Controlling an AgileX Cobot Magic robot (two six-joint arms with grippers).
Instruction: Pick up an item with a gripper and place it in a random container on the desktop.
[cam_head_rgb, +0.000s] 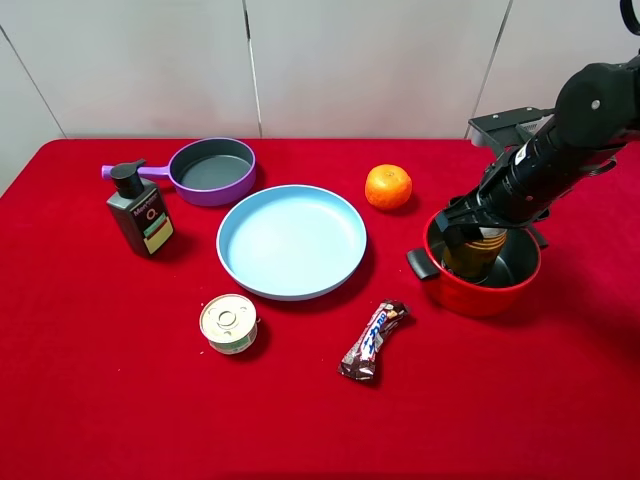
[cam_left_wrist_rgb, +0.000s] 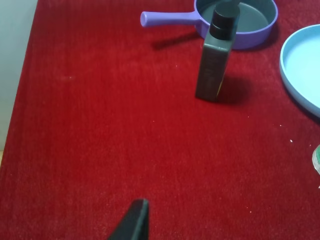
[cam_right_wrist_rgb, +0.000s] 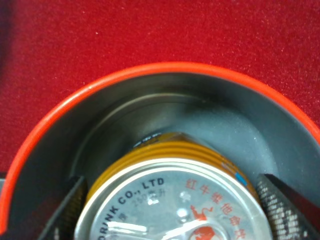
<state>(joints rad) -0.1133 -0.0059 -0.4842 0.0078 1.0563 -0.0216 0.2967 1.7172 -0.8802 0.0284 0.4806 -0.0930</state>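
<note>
The golden-amber drink can stands upright inside the red pot at the right of the table. My right gripper reaches down into the pot, with its dark fingers on both sides of the can. In the right wrist view the can's silver top fills the lower middle. The pot's grey wall curves around it, and two fingers press at its sides. Of my left gripper only one dark fingertip shows, above bare red cloth.
A light blue plate lies mid-table, with a purple long-handled pan and a dark pump bottle to its left. An orange sits near the pot. A flat tin and a candy bar lie in front.
</note>
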